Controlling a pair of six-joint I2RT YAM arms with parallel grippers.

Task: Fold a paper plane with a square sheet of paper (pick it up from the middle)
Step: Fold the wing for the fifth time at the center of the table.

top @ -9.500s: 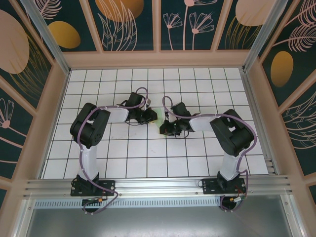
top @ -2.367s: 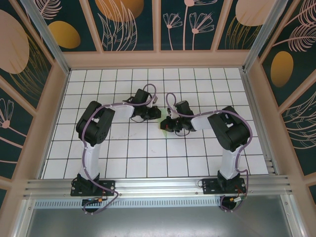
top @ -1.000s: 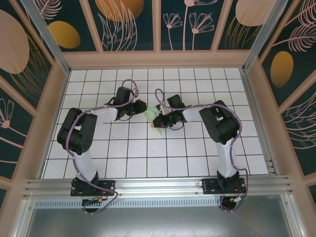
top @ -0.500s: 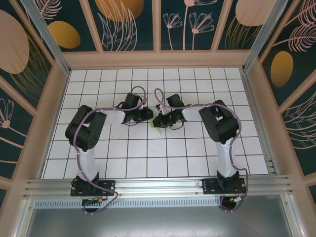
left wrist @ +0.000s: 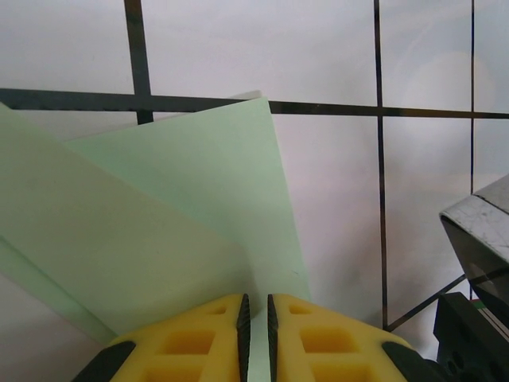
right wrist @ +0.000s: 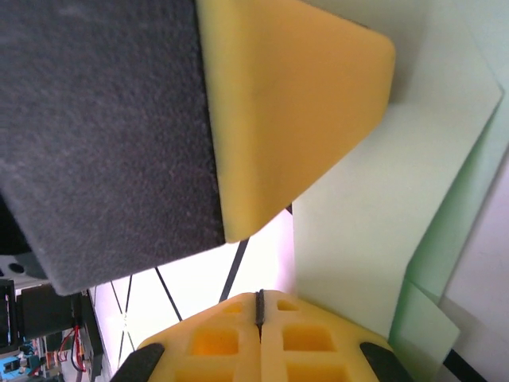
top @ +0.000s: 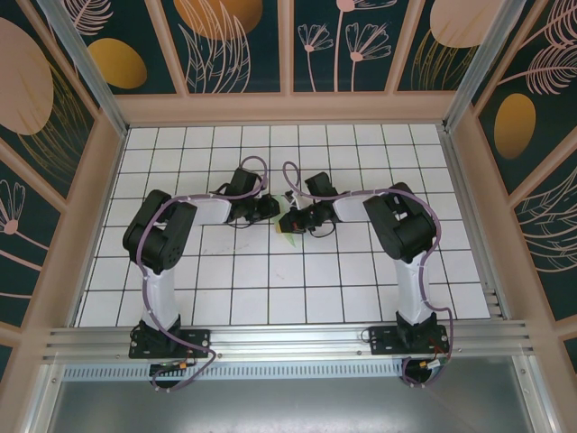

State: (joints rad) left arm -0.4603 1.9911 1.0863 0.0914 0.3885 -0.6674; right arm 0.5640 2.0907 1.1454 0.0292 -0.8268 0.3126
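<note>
The sheet of paper [top: 285,233], pale mint green, lies folded into layered flaps mid-table between both grippers. From the left wrist camera, two flaps [left wrist: 167,215] meet at a crease that runs into the narrow slit between my left gripper's [left wrist: 255,306] yellow pads. My left gripper [top: 273,210] is slightly open at that crease. My right gripper [right wrist: 259,296] is shut, pads touching, nothing between them, at the edge of the paper [right wrist: 374,231]. The left gripper's yellow finger [right wrist: 294,103] rests on the paper just ahead of it. I cannot make out a paper plane shape.
The white gridded table [top: 270,289] spreads round both arms, walled by wooden frames with patterned panels. An aluminium rail [top: 288,341] runs along the near edge. The right gripper's [top: 290,220] grey body [left wrist: 477,263] sits close at the lower right in the left wrist view.
Over the last second the left arm swung right, bringing its gripper in over the paper and close to the right gripper. Less paper shows between them. The right arm held still.
</note>
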